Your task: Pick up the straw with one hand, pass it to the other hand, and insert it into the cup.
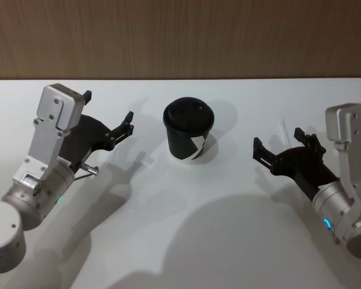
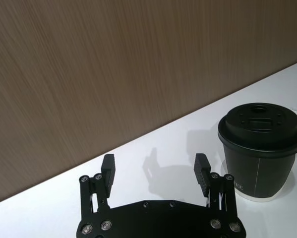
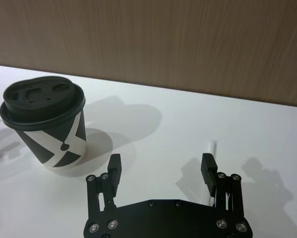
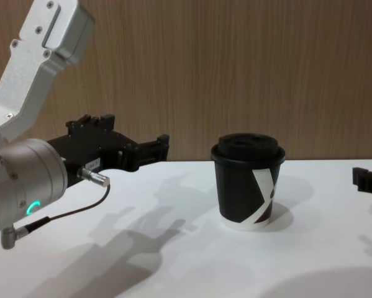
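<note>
The black lidded cup [image 1: 189,133] stands upright in the middle of the white table, also seen in the chest view [image 4: 248,183]. My left gripper [image 1: 108,108] hovers open and holds nothing, to the cup's left [image 2: 260,153]. My right gripper [image 1: 279,140] is open to the cup's right [image 3: 44,124], low over the table. A short piece of the white straw [image 3: 213,148] lies on the table just past one right finger [image 3: 207,166]; the finger hides the rest. Nothing sits between the fingers of the right gripper [image 3: 161,166] or the left gripper [image 2: 155,166].
A brown wooden wall [image 1: 180,36] runs along the far edge of the table [image 1: 186,241]. Bare white surface lies in front of the cup and between the two arms.
</note>
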